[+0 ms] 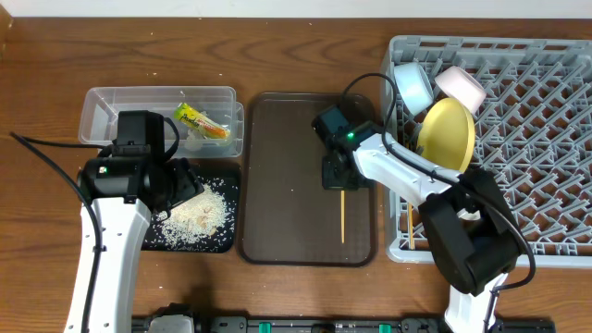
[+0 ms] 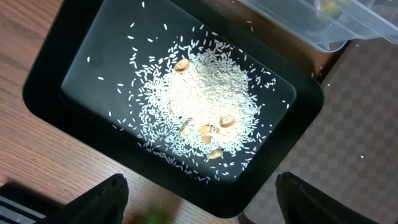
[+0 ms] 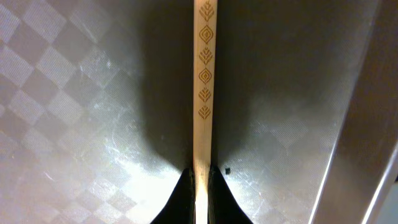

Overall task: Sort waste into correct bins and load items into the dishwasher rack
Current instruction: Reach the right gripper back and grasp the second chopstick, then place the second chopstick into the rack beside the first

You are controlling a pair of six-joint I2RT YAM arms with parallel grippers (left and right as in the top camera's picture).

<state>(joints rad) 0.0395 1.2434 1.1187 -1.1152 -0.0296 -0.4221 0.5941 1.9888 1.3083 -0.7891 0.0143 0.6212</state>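
Left gripper point(image 2: 200, 182): fingers spread wide and holding nothing, above the black tray point(image 2: 43, 93), at 8 o'clock on the table point(image 1: 277, 37).
Right gripper point(image 3: 200, 182): fingertips pressed together on one chopstick point(image 3: 204, 74). The stick runs from the tips toward 6 o'clock in the overhead view.
Brown serving tray point(image 1: 277, 185): at table centre, under the chopstick. The wrist view does not show whether the stick touches the tray.
Rice point(image 2: 205, 99): heaped in the middle of the black tray, with stray grains toward the rim and a few tan husk-like bits point(image 2: 214, 132) mixed in.
Clear tub point(image 1: 120, 106): at 10 o'clock, just beside the black tray's far edge. It holds the green-and-orange wrapper point(image 1: 202, 122).
Rack point(image 1: 536, 157): at 3 o'clock. The light blue bowl point(image 1: 413, 85), white bowl point(image 1: 460, 88) and yellow plate point(image 1: 446, 134) stand on edge in its 10 o'clock corner.
Obstructions: the left arm hides the black tray's 9 o'clock side from overhead. The right arm crosses the rack's left wall below the plate.
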